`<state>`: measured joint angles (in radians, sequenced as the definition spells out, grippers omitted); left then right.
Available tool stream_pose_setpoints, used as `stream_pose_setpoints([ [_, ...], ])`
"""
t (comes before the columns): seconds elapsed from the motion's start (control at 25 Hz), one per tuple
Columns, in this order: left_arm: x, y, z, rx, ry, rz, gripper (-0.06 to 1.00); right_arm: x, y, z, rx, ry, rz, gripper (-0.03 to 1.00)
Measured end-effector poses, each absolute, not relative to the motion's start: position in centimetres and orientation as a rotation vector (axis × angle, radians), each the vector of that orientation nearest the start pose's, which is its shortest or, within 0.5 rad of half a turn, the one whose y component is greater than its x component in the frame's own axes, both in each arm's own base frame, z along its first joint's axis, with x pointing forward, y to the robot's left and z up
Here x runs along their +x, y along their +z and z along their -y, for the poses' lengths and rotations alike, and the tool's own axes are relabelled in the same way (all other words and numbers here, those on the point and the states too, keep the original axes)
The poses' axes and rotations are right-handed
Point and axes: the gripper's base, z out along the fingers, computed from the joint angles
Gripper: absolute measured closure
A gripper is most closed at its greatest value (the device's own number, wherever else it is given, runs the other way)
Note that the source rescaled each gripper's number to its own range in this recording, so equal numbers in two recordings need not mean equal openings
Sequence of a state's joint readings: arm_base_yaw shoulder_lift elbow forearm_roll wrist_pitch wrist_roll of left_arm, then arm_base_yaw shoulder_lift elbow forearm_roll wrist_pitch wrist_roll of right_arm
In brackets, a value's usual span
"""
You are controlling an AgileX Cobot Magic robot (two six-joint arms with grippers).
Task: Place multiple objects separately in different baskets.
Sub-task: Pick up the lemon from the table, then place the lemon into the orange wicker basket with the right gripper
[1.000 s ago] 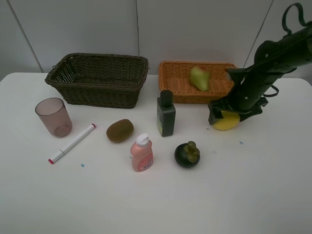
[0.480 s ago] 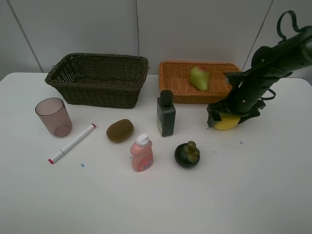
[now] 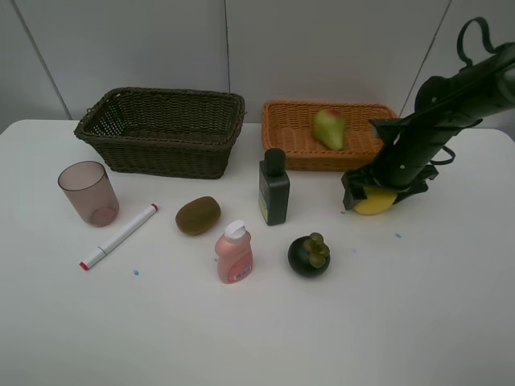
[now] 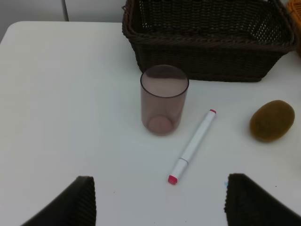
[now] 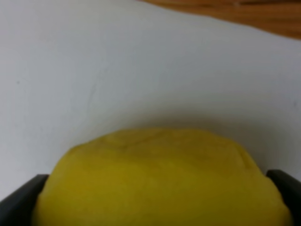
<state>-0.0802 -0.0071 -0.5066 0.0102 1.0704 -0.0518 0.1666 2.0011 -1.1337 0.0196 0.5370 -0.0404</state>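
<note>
My right gripper [image 3: 372, 193] is down over the yellow lemon [image 3: 375, 203] on the table in front of the orange basket [image 3: 342, 158]. Its fingers stand open on either side of the lemon [image 5: 160, 179], close to its flanks. The green-red pear [image 3: 328, 129] lies in the orange basket. The dark basket [image 3: 161, 158] holds nothing I can see. My left gripper [image 4: 159, 188] hangs open above the table near the mauve cup [image 4: 164, 100] and the marker [image 4: 194, 146]. Kiwi [image 3: 198, 215], pink bottle [image 3: 233, 254], dark green bottle [image 3: 273, 190] and mangosteen [image 3: 309, 254] rest on the table.
The white table [image 3: 257, 338] ends at a pale wall behind the baskets. The right arm [image 3: 451, 104] slants down from the upper right over the table's right side. The kiwi [image 4: 272, 120] lies to one side of the marker, in front of the dark basket [image 4: 207, 61].
The right arm has shifted slightly and settled lower around the lemon. The left gripper and the other objects have not moved.
</note>
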Motion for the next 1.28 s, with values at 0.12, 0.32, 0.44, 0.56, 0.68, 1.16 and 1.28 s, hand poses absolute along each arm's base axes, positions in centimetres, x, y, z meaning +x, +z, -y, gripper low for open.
stream_pose_setpoints([
  [0.12,-0.7,27.8,-0.1,0.028,-0.071,-2.041,0.20,36.4,11.5,-6.2,-0.276,0.041,-2.876,0.05],
  [0.32,-0.7,27.8,-0.1,0.028,-0.071,-2.041,0.20,36.4,12.1,-6.2,-0.275,0.042,-2.860,0.05],
  [0.44,-0.7,27.8,-0.1,0.028,-0.071,-2.041,0.20,36.3,14.4,-6.2,-0.270,0.047,-2.807,0.05],
  [0.56,-0.7,27.8,-0.1,0.028,-0.071,-2.041,0.20,35.7,17.0,-6.1,-0.267,0.051,-2.768,0.05],
  [0.68,-0.7,27.8,-0.1,0.028,-0.071,-2.041,0.20,35.0,19.2,-6.0,-0.267,0.054,-2.749,0.05],
  [1.16,-0.7,27.8,-0.1,0.028,-0.071,-2.041,0.20,37.1,24.8,-6.2,-0.268,0.043,-2.538,0.05],
  [1.28,-0.7,27.8,-0.1,0.028,-0.071,-2.041,0.20,38.9,25.8,-6.5,-0.270,0.037,-2.483,0.05],
])
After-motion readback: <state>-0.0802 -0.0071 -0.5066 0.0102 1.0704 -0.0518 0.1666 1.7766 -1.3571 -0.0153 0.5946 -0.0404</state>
